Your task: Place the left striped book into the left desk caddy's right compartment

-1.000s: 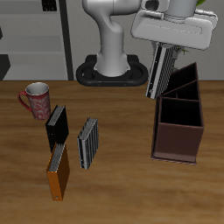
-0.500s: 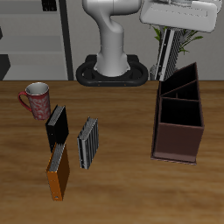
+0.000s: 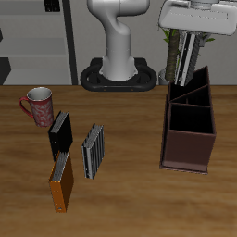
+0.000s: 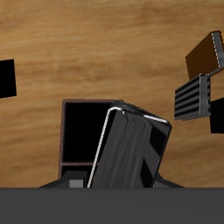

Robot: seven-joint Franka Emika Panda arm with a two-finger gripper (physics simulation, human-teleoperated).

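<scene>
— While the gripper (image 3: 188, 39) hangs high over the back end of the left desk caddy (image 3: 189, 137), what does it carry?

— The left striped book (image 3: 184, 57), pinched between the fingers and hanging on edge, its lower end level with the caddy's rear rim.

— Does the book touch the caddy?

— That cannot be told. In the wrist view the book (image 4: 131, 149) shows tilted, overlapping one open compartment of the caddy (image 4: 83, 131).

— And the rest of the table?

— The twin striped book (image 3: 93, 150) lies well apart, beside the black book (image 3: 60, 134) and the orange book (image 3: 61, 181), with the mug (image 3: 38, 106) farther back.
</scene>
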